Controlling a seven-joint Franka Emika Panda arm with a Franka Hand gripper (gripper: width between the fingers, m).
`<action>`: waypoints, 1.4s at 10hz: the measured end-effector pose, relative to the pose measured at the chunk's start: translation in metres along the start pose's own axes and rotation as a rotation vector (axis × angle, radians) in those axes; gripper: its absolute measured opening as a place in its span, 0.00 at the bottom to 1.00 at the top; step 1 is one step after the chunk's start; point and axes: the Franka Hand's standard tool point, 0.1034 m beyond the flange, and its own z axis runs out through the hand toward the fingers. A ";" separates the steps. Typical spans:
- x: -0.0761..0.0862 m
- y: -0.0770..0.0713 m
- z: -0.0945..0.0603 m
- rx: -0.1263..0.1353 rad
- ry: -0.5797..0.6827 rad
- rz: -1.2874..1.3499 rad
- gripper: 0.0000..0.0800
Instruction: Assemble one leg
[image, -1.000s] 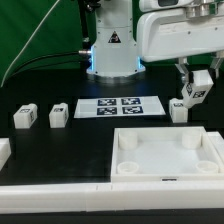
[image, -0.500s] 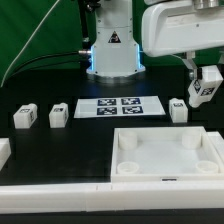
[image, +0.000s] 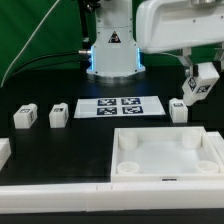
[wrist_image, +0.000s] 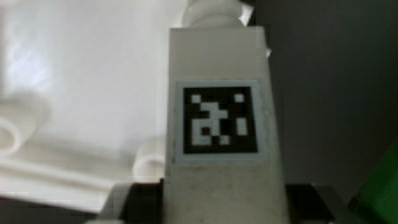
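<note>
My gripper (image: 201, 78) is shut on a leg (image: 193, 92), a small white block with a black-and-white tag, and holds it tilted in the air at the exterior view's right, above the table. In the wrist view this leg (wrist_image: 221, 110) fills the middle with its tag facing the camera, and my gripper (wrist_image: 217, 206) clamps its near end. The large white square panel (image: 165, 152) with a raised rim lies below and to the left of the held leg, and part of it shows in the wrist view (wrist_image: 71, 100).
Another leg (image: 178, 110) lies on the table just under the held one. Two more legs (image: 24, 116) (image: 58, 115) lie at the left. The marker board (image: 120, 106) lies in the middle. A long white bar (image: 60, 195) runs along the front edge.
The gripper with the leg swung to the exterior view's right and up, then came back left and slightly up. Nothing on the table moved.
</note>
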 end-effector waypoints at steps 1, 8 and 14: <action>0.011 0.004 0.002 0.000 0.011 -0.016 0.37; 0.051 0.029 0.022 -0.044 0.205 -0.116 0.37; 0.057 0.040 0.030 -0.079 0.327 -0.121 0.37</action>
